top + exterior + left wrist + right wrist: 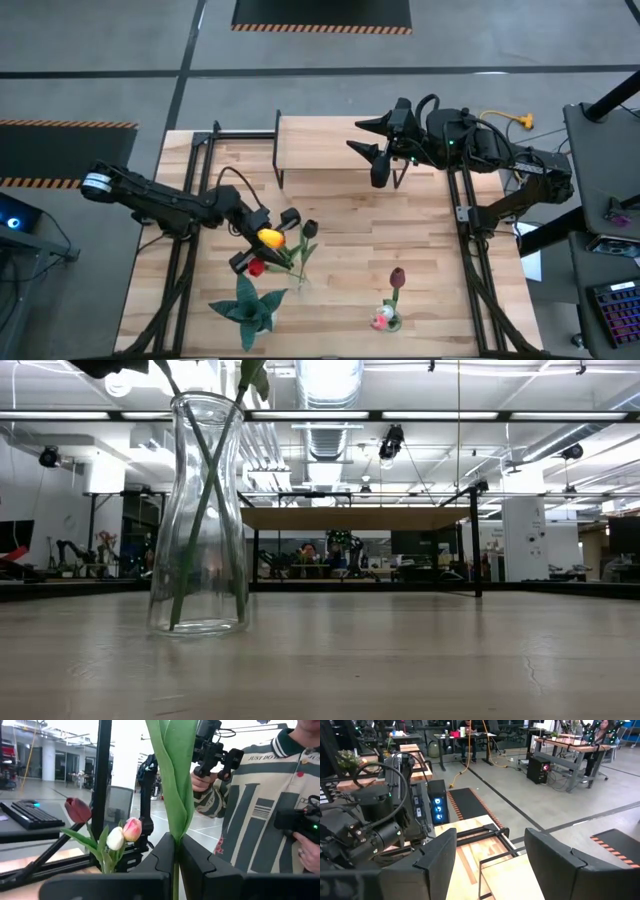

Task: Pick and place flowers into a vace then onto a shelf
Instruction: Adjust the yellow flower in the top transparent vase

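A clear glass vase [200,510] stands on the table's near left part with green stems in it. Over it, yellow [270,238], red [256,267] and black [309,228] tulip heads cluster around my left gripper [262,241], which is shut on a green stem. A maroon tulip [397,276] and a white-pink one [383,318] stand near the right front; the left wrist view shows them too. My right gripper [362,137] hovers open over the wooden shelf [320,145] at the far centre, nothing between its fingers. My left gripper pinches a tulip's green stem at the base of its leaf [175,839] between the two shut fingers. The fingers lie across the stem, roughly level. The leaf rises upright above them and the stem runs on below; its lower end is hidden in the wrist view.
A spiky teal star-shaped plant [247,305] lies near the front edge, left of centre. Black frame rails [180,250] run along both table sides. A person [270,805] holding hand controllers stands beyond the table. Bare planks lie between the vase and the shelf.
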Motion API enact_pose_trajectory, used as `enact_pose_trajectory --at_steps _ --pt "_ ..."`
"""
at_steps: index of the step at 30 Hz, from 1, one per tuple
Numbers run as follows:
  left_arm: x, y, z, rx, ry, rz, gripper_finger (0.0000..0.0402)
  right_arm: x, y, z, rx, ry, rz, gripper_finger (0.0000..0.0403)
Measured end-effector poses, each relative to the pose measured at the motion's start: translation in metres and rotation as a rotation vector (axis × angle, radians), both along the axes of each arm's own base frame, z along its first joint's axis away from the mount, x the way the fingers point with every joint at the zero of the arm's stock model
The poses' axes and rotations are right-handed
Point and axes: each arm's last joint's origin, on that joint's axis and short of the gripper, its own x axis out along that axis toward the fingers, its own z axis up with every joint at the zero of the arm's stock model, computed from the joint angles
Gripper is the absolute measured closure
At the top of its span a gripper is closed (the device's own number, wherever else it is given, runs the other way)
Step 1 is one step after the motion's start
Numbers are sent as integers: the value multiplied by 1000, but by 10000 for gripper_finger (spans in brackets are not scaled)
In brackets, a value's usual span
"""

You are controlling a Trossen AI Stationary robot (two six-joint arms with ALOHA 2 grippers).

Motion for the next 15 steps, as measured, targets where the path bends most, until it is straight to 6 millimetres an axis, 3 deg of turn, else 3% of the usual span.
enact_pose_trajectory --at_steps 15 --pt "23 -5 -17 23 55 7 401 0 0 0 2 -1 1 179"
